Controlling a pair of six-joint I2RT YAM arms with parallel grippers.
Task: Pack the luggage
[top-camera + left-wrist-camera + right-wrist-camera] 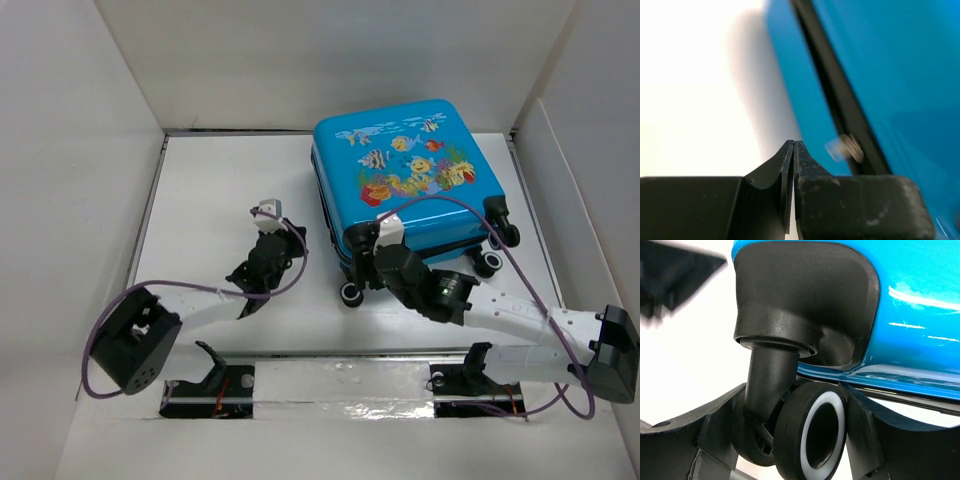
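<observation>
On the white table (220, 190), toward its far right corner, the luggage (410, 170) lies flat and closed with its printed face up. It is a round-cornered hard shell of glossy bright blue plastic, printed with cartoon fish and coral in yellow, red and green. A black band (840, 110) runs along its side between the two shell halves. Smooth, moulded black caster housings (805, 290) sit along its near edge, each carrying a black wheel with a pale ring. At the luggage's near left corner the right gripper (792, 415) clasps one such wheel (812, 432), a matte black finger against either side. Near the luggage's left side, not touching it, the left gripper (792, 150) is clenched on nothing, its tapered fingertips meeting.
</observation>
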